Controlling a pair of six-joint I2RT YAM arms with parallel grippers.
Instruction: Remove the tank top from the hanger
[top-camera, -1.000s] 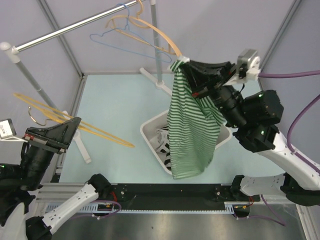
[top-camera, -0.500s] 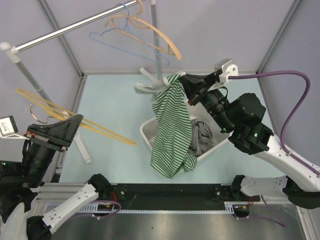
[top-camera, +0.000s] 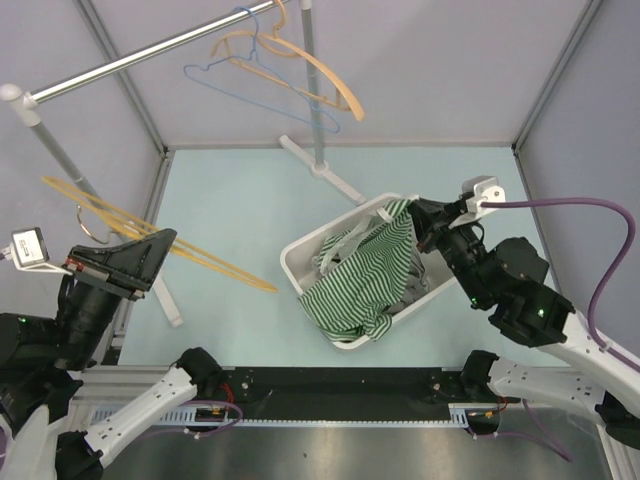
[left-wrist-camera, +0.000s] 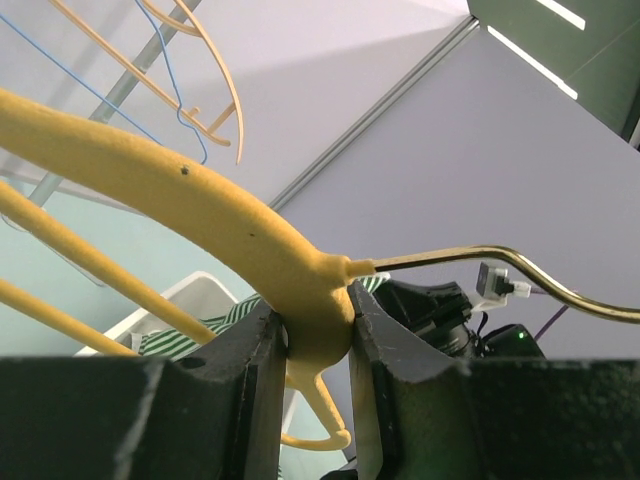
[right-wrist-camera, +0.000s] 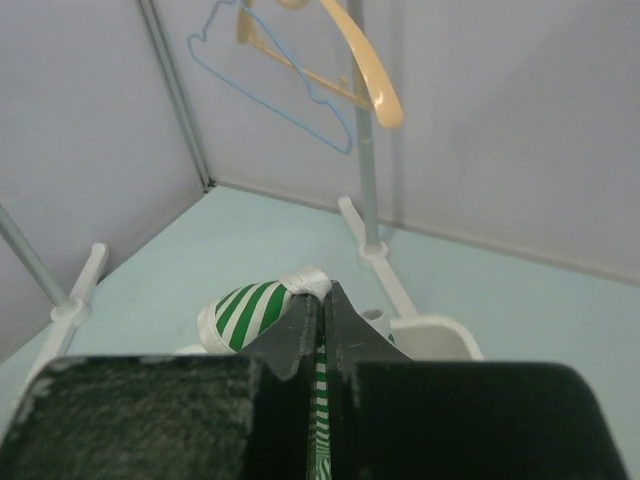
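- Step in hand: judged as the last part. The tank top (top-camera: 355, 285) is off the hanger (left-wrist-camera: 200, 200) and is being set down.
- Left tool (left-wrist-camera: 312, 325): clenched on the yellow hanger's neck, just below the metal hook. It sits at the lower left of the top view. The hanger is bare, with no fabric on it, and well apart from the garment.
- Right tool (right-wrist-camera: 322, 308): pinched shut on a fold of the green-and-white striped fabric near a white-edged strap. It sits right of centre in the top view, at the upper right rim of the basket.
- Tank top location: centre of the top view, heaped in the white basket (top-camera: 292, 262), with 1 edge spilling over the near rim. Grey and white clothes lie under it.
- The basket sits on the pale green counter (top-camera: 230, 200).
- 2 spare hangers (top-camera: 300, 70), 1 blue wire and 1 tan, hang from the rail (top-camera: 140, 55) at the upper centre and are not involved.
- Next move, as a guess: the right tool lets go over the basket and lifts straight up so the strap does not snag on the fingers.
- The hanger then needs parking somewhere; I cannot tell where.
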